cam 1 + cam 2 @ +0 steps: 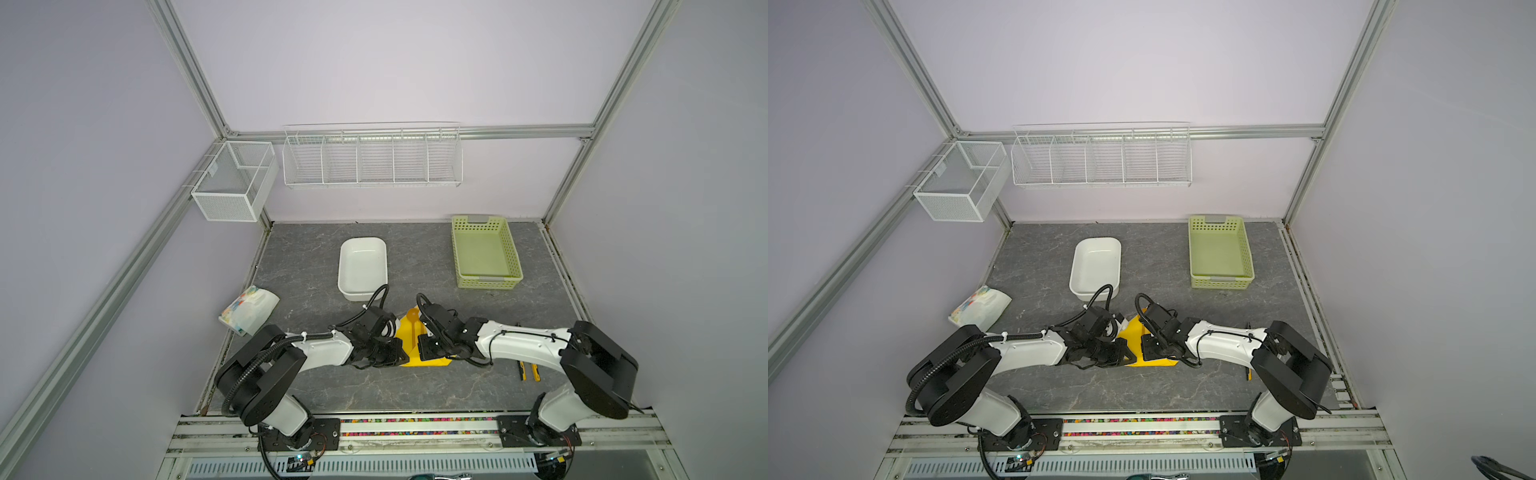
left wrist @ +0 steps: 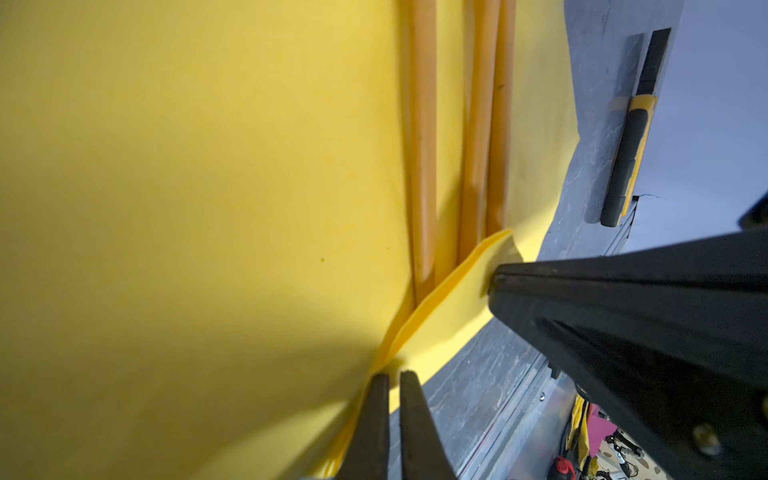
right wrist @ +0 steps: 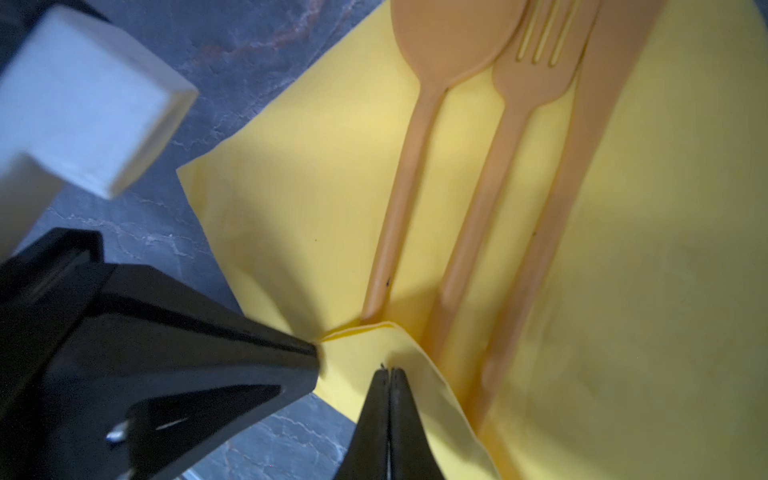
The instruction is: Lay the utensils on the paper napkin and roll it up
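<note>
The yellow paper napkin [image 1: 409, 337] [image 3: 291, 199] lies at the front middle of the table, between my two grippers. On it, side by side, lie three orange utensils: a spoon [image 3: 419, 137] [image 1: 412, 316], a fork [image 3: 505, 137] and a flat third piece [image 3: 582, 166]. The napkin's near edge [image 2: 449, 320] is folded up over their handle ends [image 2: 424, 166]. My left gripper [image 2: 392, 374] [image 1: 400, 354] is pinched shut on that lifted edge. Close beside it, my right gripper [image 3: 390, 370] [image 1: 422, 350] is shut on the same edge. In both top views the grippers cover most of the napkin.
A white tub [image 1: 363, 266] stands just behind the napkin and a green basket [image 1: 486, 253] at the back right. A printed white packet [image 1: 249, 309] lies at the left edge. Yellow-and-black pliers [image 1: 528, 370] [image 2: 627, 158] lie under the right arm. Wire baskets [image 1: 372, 160] hang on the back wall.
</note>
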Action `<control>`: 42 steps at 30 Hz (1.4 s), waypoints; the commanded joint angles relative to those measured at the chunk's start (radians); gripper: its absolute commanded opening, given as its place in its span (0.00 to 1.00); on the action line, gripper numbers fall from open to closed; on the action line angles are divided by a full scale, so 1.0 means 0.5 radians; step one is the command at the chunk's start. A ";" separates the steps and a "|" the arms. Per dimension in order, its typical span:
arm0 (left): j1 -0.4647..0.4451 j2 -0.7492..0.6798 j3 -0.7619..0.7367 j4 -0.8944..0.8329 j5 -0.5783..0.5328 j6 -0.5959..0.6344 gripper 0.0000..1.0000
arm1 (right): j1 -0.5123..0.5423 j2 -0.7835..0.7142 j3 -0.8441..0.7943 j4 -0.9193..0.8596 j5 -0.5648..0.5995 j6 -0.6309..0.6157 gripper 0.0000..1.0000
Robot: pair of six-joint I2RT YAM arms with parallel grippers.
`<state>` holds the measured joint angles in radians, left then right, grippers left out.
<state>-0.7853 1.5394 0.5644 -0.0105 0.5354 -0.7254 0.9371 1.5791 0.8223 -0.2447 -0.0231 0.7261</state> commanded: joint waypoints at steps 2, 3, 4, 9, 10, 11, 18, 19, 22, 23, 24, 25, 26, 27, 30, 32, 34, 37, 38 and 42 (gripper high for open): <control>0.009 0.016 -0.037 -0.024 -0.019 -0.018 0.10 | -0.036 0.054 0.028 0.044 0.002 0.033 0.07; 0.007 0.009 -0.036 -0.025 -0.018 -0.021 0.10 | -0.046 0.058 0.026 0.056 -0.008 0.027 0.07; 0.009 0.004 -0.037 -0.028 -0.019 -0.020 0.10 | -0.048 0.060 0.030 0.063 -0.012 0.027 0.07; 0.006 -0.012 -0.037 -0.035 -0.021 -0.022 0.10 | -0.064 0.096 0.048 0.077 -0.020 0.013 0.07; 0.007 -0.014 -0.037 -0.038 -0.024 -0.022 0.10 | -0.070 0.103 0.048 0.084 -0.027 0.014 0.07; 0.008 -0.017 -0.034 -0.037 -0.023 -0.022 0.10 | -0.073 0.109 0.049 0.090 -0.037 0.012 0.07; 0.006 -0.050 -0.021 -0.045 -0.016 -0.032 0.10 | -0.078 0.160 0.070 0.106 -0.082 0.002 0.07; 0.008 -0.058 -0.018 -0.049 -0.015 -0.034 0.10 | -0.079 0.165 0.070 0.104 -0.083 0.006 0.07; 0.009 -0.094 0.000 -0.054 -0.013 -0.045 0.10 | -0.076 0.169 0.062 0.097 -0.083 0.011 0.07; 0.007 -0.104 0.005 -0.056 -0.009 -0.051 0.11 | -0.079 0.167 0.062 0.096 -0.083 0.010 0.07; 0.006 -0.112 0.006 -0.048 0.003 -0.058 0.11 | -0.079 0.165 0.061 0.097 -0.085 0.011 0.07; 0.006 -0.115 0.011 -0.039 0.022 -0.059 0.11 | -0.077 0.162 0.061 0.094 -0.083 0.010 0.07; 0.006 -0.118 0.012 -0.026 0.040 -0.066 0.12 | -0.077 0.159 0.061 0.090 -0.083 0.010 0.07; 0.006 -0.115 0.017 -0.020 0.056 -0.070 0.12 | -0.078 0.158 0.063 0.087 -0.078 0.011 0.07; 0.003 -0.097 0.035 -0.010 0.078 -0.067 0.11 | -0.078 0.159 0.065 0.077 -0.077 0.010 0.07; 0.003 -0.076 0.045 0.003 0.090 -0.071 0.11 | -0.078 0.156 0.064 0.075 -0.079 0.008 0.07; 0.000 -0.048 0.052 0.031 0.111 -0.075 0.11 | -0.078 0.154 0.062 0.075 -0.077 0.010 0.07; -0.018 -0.004 0.069 0.039 0.126 -0.071 0.10 | -0.078 0.143 0.060 0.072 -0.074 0.014 0.07; -0.029 0.016 0.077 0.041 0.123 -0.065 0.10 | -0.078 0.140 0.061 0.072 -0.074 0.016 0.07; -0.062 0.068 0.096 0.035 0.116 -0.054 0.10 | -0.078 0.134 0.055 0.068 -0.073 0.020 0.07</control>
<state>-0.8055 1.5532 0.5873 -0.0059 0.5850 -0.7517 0.9039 1.6516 0.8398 -0.1974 -0.0540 0.7254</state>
